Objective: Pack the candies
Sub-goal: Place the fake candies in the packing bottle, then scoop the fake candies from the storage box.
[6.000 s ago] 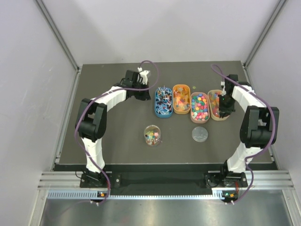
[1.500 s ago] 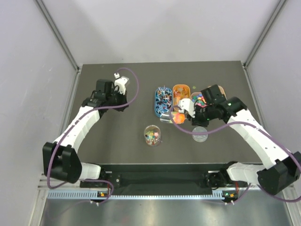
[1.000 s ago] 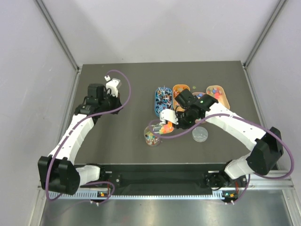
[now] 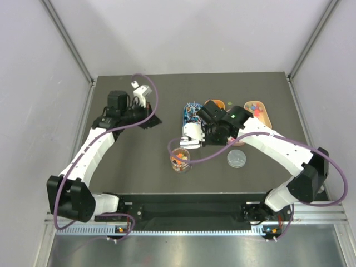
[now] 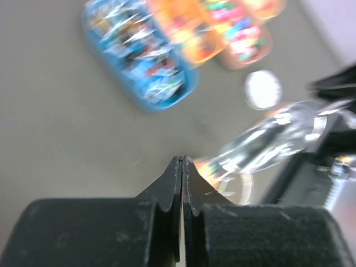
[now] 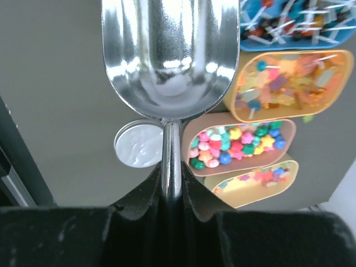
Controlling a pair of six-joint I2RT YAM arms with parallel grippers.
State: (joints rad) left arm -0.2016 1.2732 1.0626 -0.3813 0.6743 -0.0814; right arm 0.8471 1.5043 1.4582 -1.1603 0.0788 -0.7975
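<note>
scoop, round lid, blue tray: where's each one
scoop (image 6: 169, 55), right wrist view, inside of its metal bowl
round lid (image 6: 138, 146), right wrist view, middle of its top
blue tray (image 5: 164, 100), left wrist view, its near rim

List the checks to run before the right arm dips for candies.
1. Handle of the scoop clamped in the jaws of the right gripper: ok.
2. Bowl of the scoop empty: ok.
3. Mouth of the jar open, lid lying apart from it: ok.
4. Jaws of the left gripper shut on nothing, away from the jar: ok.
5. Supply of candies to scoop: ok.
6. Room remaining in the jar: cannot tell.
</note>
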